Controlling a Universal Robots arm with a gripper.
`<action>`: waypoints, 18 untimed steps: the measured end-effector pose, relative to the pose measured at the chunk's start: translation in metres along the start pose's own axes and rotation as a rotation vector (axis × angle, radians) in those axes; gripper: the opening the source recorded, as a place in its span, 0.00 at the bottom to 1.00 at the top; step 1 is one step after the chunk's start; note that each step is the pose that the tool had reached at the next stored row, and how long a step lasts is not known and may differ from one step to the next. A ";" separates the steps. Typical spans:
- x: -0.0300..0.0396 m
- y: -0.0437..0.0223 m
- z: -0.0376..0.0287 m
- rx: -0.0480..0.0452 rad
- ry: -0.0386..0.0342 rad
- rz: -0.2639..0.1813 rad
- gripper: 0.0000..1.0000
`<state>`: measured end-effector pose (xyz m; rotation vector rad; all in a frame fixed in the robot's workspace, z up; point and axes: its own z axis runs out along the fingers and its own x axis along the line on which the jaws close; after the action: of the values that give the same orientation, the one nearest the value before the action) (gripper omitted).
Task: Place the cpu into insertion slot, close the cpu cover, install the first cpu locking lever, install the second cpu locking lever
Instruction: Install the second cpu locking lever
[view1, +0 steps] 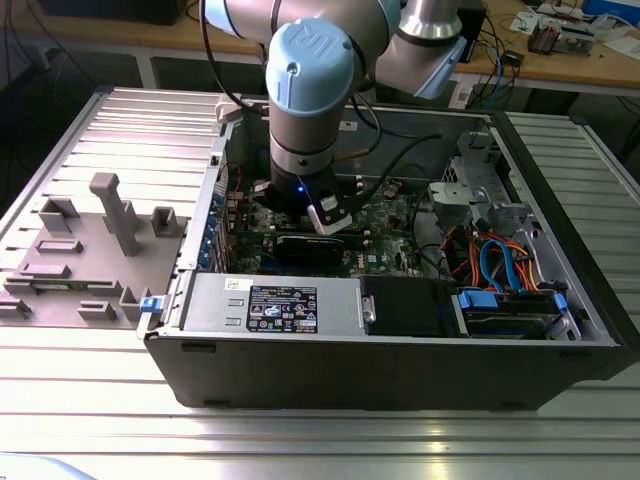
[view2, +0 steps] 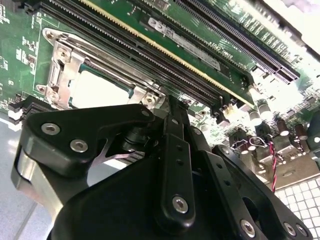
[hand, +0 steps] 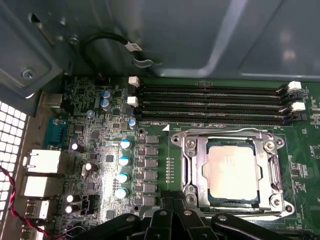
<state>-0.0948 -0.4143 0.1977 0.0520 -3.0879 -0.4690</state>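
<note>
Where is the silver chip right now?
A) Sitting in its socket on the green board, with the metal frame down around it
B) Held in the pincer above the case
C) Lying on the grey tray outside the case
A: in the first wrist view the chip lies flat in the socket, with the metal frame around its edges.

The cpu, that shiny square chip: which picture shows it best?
The first wrist view: the cpu lies whole and square-on inside its silvery frame. The second wrist view shows it slanted and partly behind the claw. In the exterior view the arm stands over that area.
</note>
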 end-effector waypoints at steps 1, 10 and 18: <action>0.0005 0.0001 0.0001 -0.0030 -0.0001 0.000 0.11; 0.0020 0.0022 -0.0065 -0.0051 0.0000 0.000 0.11; 0.0030 0.0085 -0.0267 -0.0055 0.0006 0.000 0.11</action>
<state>-0.0975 -0.4142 0.2257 0.0518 -3.0859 -0.4773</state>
